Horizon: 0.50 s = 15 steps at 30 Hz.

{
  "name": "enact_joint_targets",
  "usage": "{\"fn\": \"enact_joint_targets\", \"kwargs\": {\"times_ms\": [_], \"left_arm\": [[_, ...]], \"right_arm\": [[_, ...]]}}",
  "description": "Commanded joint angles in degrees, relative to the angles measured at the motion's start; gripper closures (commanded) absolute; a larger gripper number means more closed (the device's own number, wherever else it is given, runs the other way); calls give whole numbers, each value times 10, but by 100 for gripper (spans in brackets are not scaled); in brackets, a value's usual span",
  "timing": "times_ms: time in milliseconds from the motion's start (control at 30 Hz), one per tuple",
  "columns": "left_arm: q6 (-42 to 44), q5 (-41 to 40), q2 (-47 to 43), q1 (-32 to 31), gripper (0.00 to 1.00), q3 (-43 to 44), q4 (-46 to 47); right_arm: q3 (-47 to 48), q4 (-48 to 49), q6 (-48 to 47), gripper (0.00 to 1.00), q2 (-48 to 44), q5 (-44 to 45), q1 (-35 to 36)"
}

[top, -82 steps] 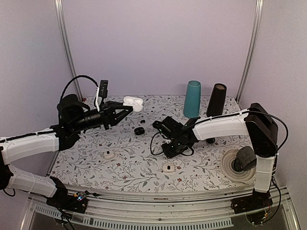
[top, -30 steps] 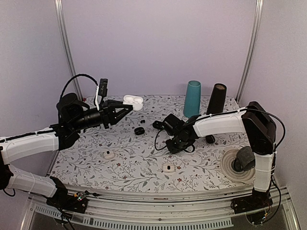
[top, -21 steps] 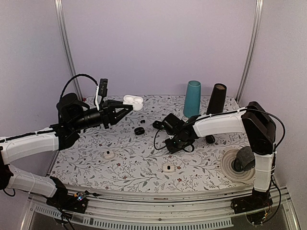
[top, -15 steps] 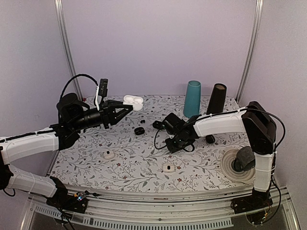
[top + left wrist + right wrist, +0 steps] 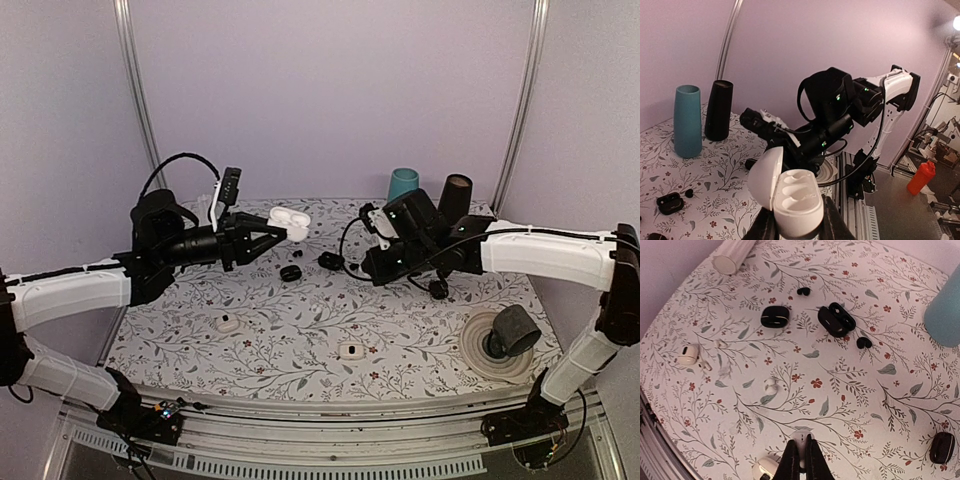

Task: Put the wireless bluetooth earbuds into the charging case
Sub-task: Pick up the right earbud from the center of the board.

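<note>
Midway, at best: my left claw (image 5: pixel 799 229) grips the charging case (image 5: pixel 797 200) aloft at the left, lid open, its 2 wells empty. My right claw (image 5: pixel 801 450), raised just right of the middle, is pinched on what looks like 1 earbud (image 5: pixel 801 436); a 2nd earbud (image 5: pixel 771 385) seemingly lies on the table (image 5: pixel 850 405).

We count a loose earbud (image 5: pixel 771 385) and a held earbud (image 5: pixel 801 436), two in all; one held charging case (image 5: pixel 799 200); two tall cups at the back edge of the tabletop (image 5: pixel 420 365), a teal cup (image 5: pixel 404 181) and a black cup (image 5: pixel 455 195); five small black pieces (image 5: pixel 775 316); two small white pieces (image 5: pixel 229 323) near its front edge; one white roll (image 5: pixel 480 355).
</note>
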Motion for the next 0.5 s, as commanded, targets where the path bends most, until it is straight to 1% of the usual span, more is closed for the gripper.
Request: {"fn": "enact_joint_targets", "kwargs": {"times_ms": [0,200,467], "left_arm": [[19,51,16,7,100,22,-3],[27,71,35,6,100,31,-11],[39,96,49,5,100,38,-26]], "right_arm": [[-34,50,-38,97,-71,-71,0],[-47,69,-63,97,-140,-118,2],[-62,100,-85,97,-195,-189,7]]}}
